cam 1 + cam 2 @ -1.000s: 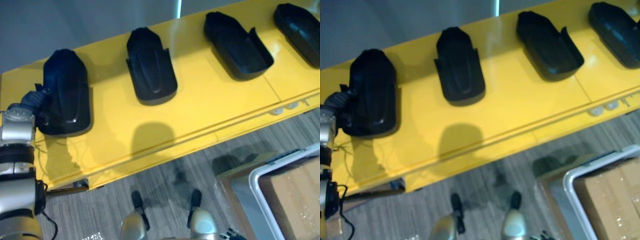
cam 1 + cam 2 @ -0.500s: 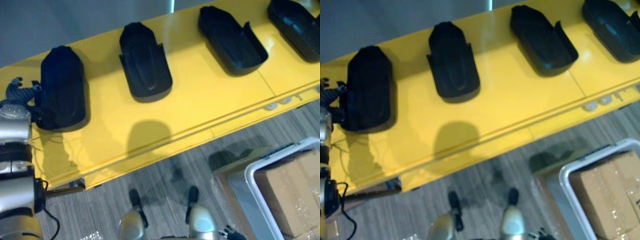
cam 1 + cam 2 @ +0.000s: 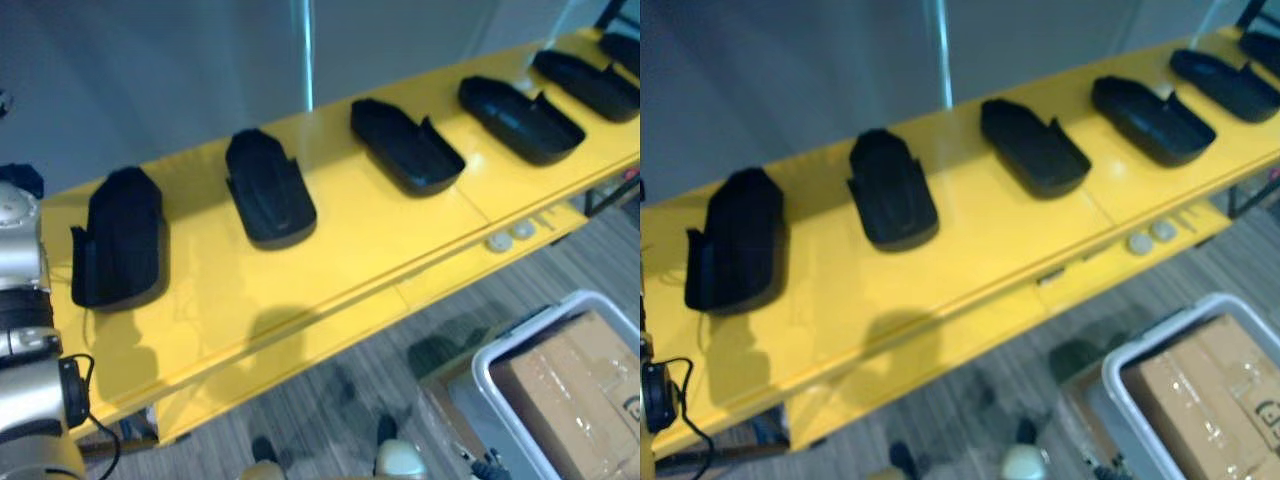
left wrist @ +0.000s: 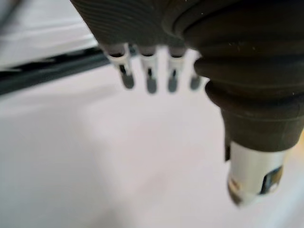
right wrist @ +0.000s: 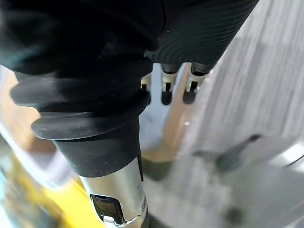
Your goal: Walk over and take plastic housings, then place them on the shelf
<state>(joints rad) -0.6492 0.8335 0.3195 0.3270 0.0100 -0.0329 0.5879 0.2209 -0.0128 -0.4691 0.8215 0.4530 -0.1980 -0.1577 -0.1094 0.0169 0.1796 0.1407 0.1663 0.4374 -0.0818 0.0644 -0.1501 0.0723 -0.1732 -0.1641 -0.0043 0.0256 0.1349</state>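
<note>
We look down on a long glossy yellow shelf that runs slantwise across both head views. A row of black moulded plastic housings lies on it: 5 whole ones and the edge of a 6th at the far right corner. They lie apart from one another, none touching.

The leftmost housing sits near the shelf's left end, and the 2nd housing lies to its right. The 3rd housing and the 4th housing lie hollow side up, their side walls raised. The 5th housing lies further along the row. 2 small pale round discs sit on a lower yellow shelf, below the 4th housing.

In its own wrist view the left hand has its fingers straight and well clear of the thumb — it is empty. Past the fingers is a pale blurred surface that we cannot identify. The right hand hangs over the grey striped carpet floor with its fingers relaxed and nothing in them. Every housing we can see lies on the shelf.

At the lower right of the head views a white-rimmed grey plastic crate stands on the floor with a brown cardboard box inside it. A plain grey wall rises behind the shelf.
</note>
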